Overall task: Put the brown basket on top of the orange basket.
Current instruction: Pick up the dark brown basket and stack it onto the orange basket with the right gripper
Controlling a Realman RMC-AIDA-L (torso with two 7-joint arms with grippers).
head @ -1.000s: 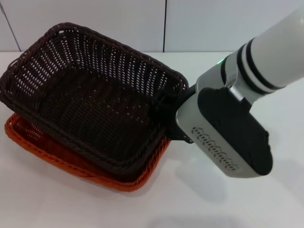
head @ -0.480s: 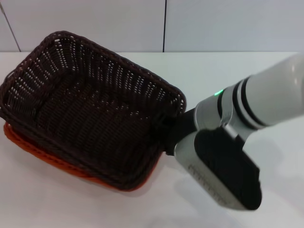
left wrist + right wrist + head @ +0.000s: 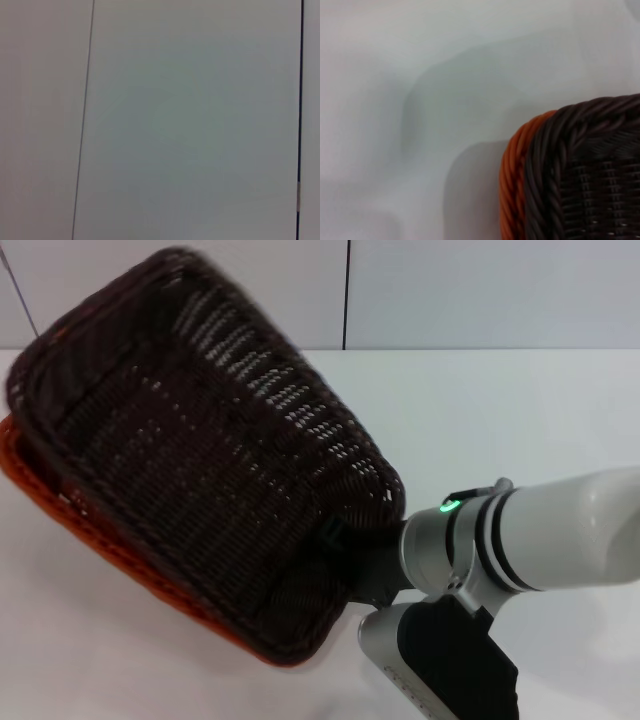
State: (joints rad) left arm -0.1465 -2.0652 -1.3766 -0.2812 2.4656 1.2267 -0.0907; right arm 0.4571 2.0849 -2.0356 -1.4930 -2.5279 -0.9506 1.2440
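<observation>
Since half a second ago the brown basket [image 3: 215,455] has tipped up steeply: its far rim now rises toward the upper left of the head view, and its near corner has dropped to the lower centre, beside the right hand [image 3: 345,565]. That arm has swung lower too, its forearm now crossing the lower right of the frame.

Only a thin strip of the orange basket [image 3: 60,505] shows along the brown one's left and lower edge, so the brown basket sits nested inside it. Both appear to tilt together off the white counter [image 3: 520,430]. In the right wrist view the two braided rims, brown [image 3: 555,165] and orange [image 3: 512,170], lie pressed side by side at one corner, which suggests the brown basket has gone well down into the orange.

The right hand is at the near right corner of the brown basket, but its fingers are hidden behind the weave and the wrist housing (I cannot tell how far apart they stand, or whether they grip the brown rim alone or both rims). The tilt looks like the result of holding at one corner only.

The left hand is out of sight; its wrist camera sees only a pale panelled wall [image 3: 190,120].
</observation>
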